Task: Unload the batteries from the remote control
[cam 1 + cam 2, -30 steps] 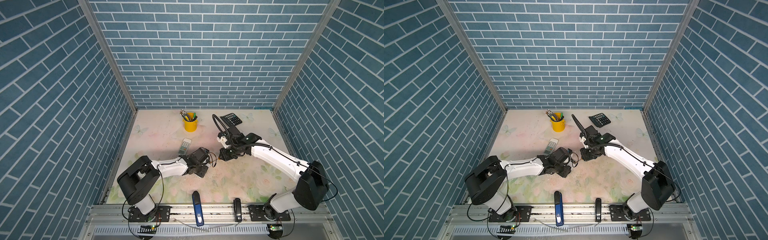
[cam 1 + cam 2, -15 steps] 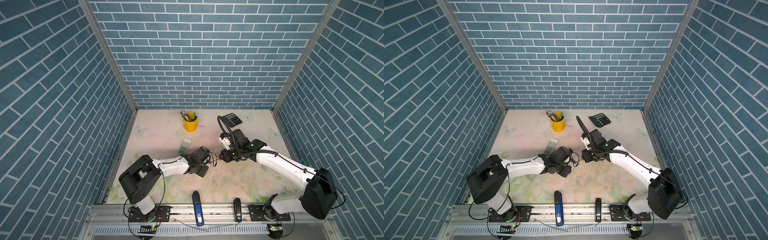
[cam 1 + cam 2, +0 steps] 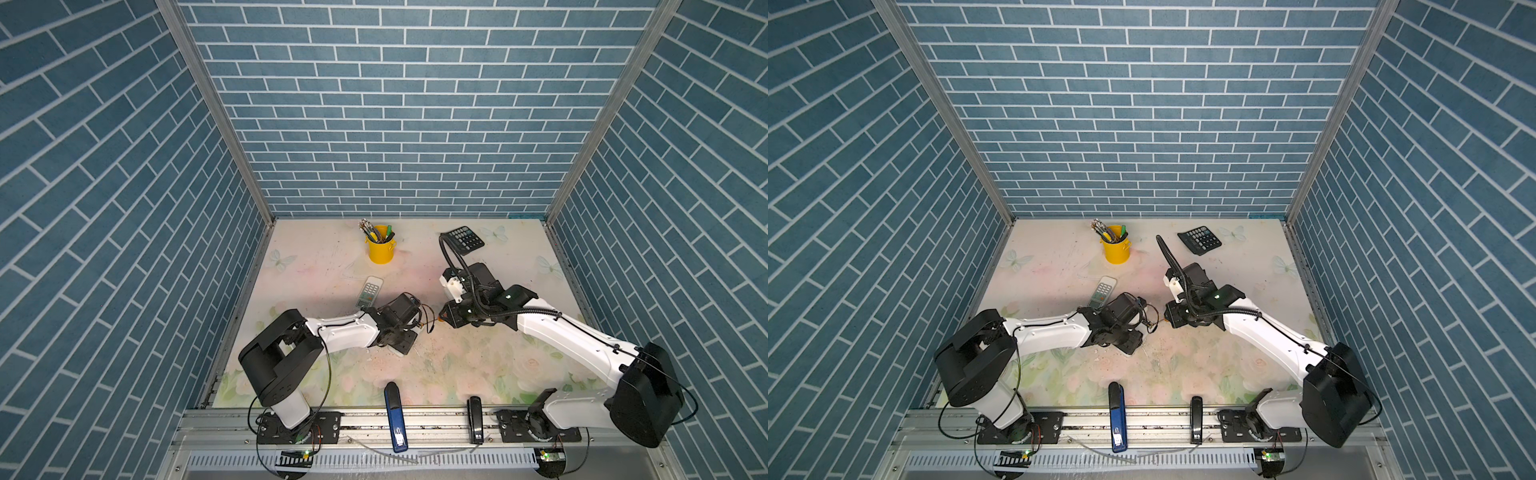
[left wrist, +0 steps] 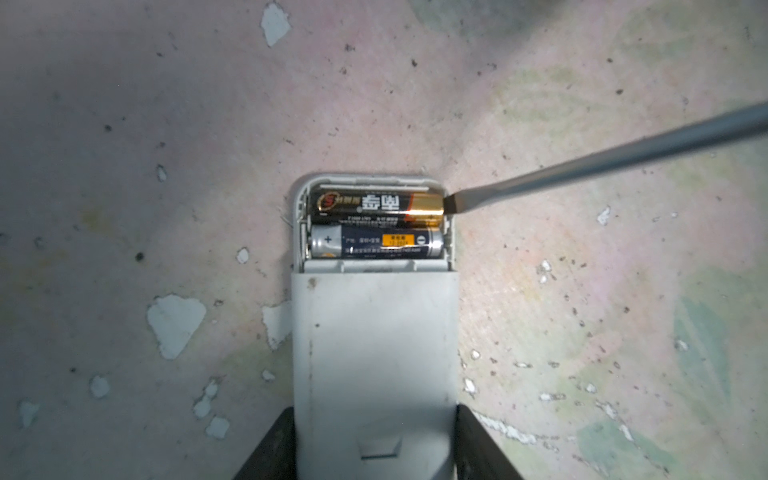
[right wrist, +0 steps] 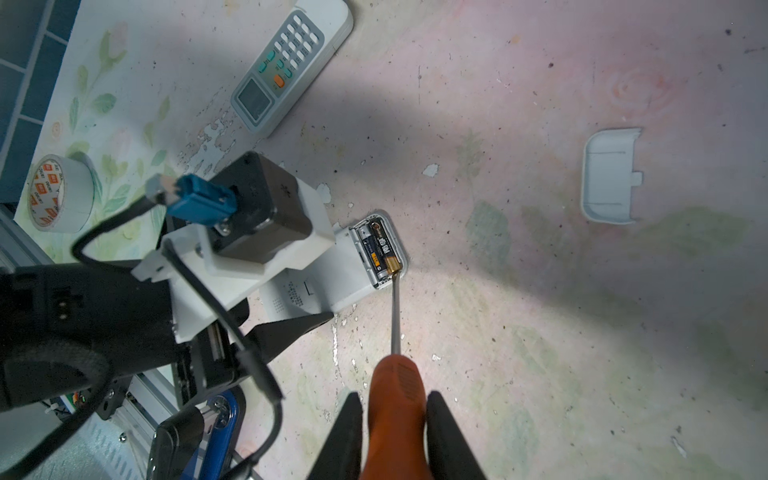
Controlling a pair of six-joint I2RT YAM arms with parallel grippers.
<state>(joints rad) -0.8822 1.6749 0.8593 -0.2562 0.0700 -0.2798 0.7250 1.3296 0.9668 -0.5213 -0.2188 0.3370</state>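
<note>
The white remote control [image 4: 374, 353] lies back up on the mat, and my left gripper [image 4: 372, 409] is shut on its body. Its compartment stands uncovered, with two batteries side by side: a black and gold one [image 4: 376, 204] and a blue and silver one [image 4: 376, 245]. My right gripper [image 5: 394, 395] is shut on the orange handle of a screwdriver [image 5: 397, 415]. The flat tip [image 4: 453, 203] touches the gold end of the black battery. In both top views the two grippers [image 3: 401, 340] [image 3: 446, 320] face each other at mid table.
The white battery cover [image 5: 609, 176] lies loose on the mat. A second remote [image 3: 370, 291] lies face up behind the left gripper. A tape roll [image 5: 58, 193], yellow pen cup [image 3: 380, 249], calculator [image 3: 465, 237], blue stapler [image 3: 395, 415] and black stapler [image 3: 474, 419] are around.
The right arm's elbow has swung outward to the right, and its gripper with the screwdriver has turned slightly in place. The left arm has not moved.
</note>
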